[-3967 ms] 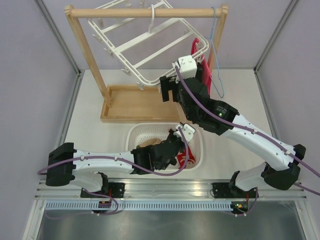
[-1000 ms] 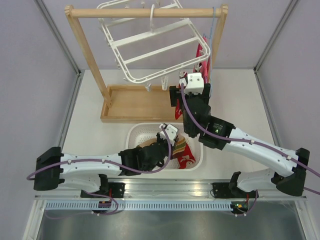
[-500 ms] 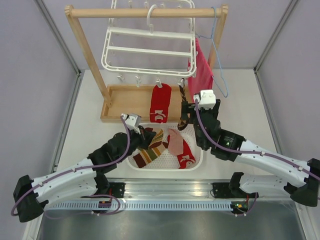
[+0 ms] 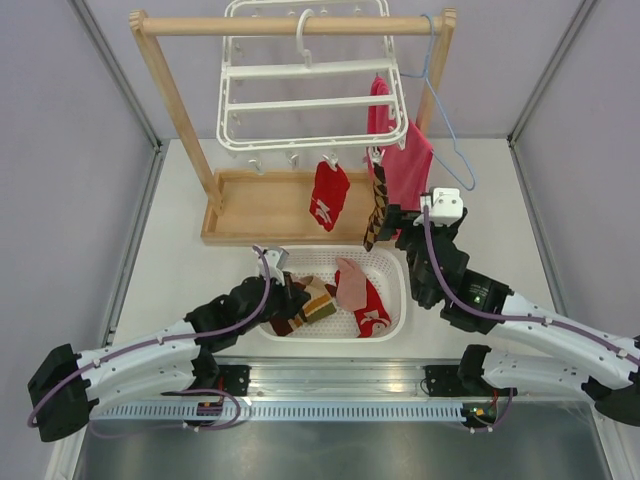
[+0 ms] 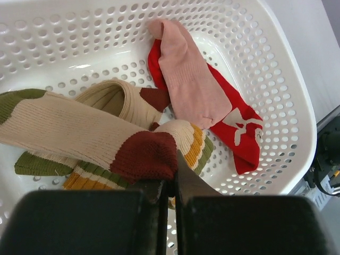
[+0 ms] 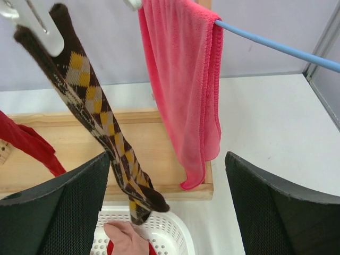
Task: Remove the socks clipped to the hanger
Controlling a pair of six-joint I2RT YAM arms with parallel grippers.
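Observation:
The white hanger (image 4: 305, 100) hangs from the wooden rack. A red sock (image 4: 328, 195) and a brown diamond sock (image 4: 377, 208) hang from its front clips. The diamond sock (image 6: 98, 119) hangs just left of centre between my right gripper's (image 6: 167, 207) open fingers, untouched. My right gripper (image 4: 398, 228) sits below the hanger's right corner. My left gripper (image 4: 292, 300) is low in the white basket (image 4: 400, 300), shut on a striped sock's maroon toe (image 5: 143, 156). A pink sock (image 5: 188, 79), a red sock (image 5: 234, 127) and an olive-toed cream sock (image 5: 53, 125) lie there.
A large pink-red cloth (image 6: 186, 90) hangs on a light-blue wire hanger (image 6: 276, 48) right of the diamond sock. The wooden rack's tray base (image 4: 270, 210) lies behind the basket. Its posts (image 4: 180, 110) stand left and right. Enclosure walls stand on both sides.
The tilted hanger has swung back level and higher. My right gripper pulled back down and right from it. My left gripper moved left across the basket onto the striped socks.

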